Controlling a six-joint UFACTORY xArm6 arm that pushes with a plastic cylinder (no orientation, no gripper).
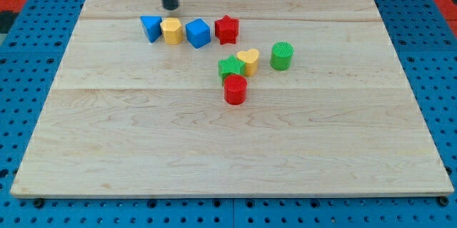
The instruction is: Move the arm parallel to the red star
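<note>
My tip (170, 6) is resting on the wooden board (143, 149) near the view's top, a bare dark rod end gripping nothing and touching no block. Taking the red star (226, 29) as the landmark, my tip is sitting well to its left and a little nearer the view's top, just above the yellow block (171, 31). The red star is standing at the right end of a row: a blue cube (198, 33) is lying just beside it on the left, then the yellow block, then a blue triangular block (151, 27) touching the yellow one. The star is showing a solid, matte red body with short blunt points and a flat top, lying flat on the board. Below the star and slightly right, a green block (230, 66) and a yellow heart (248, 61) are touching each other, with a red cylinder (235, 89) just beneath them. A green cylinder (282, 55) is standing apart, to the lower right of the star.
</note>
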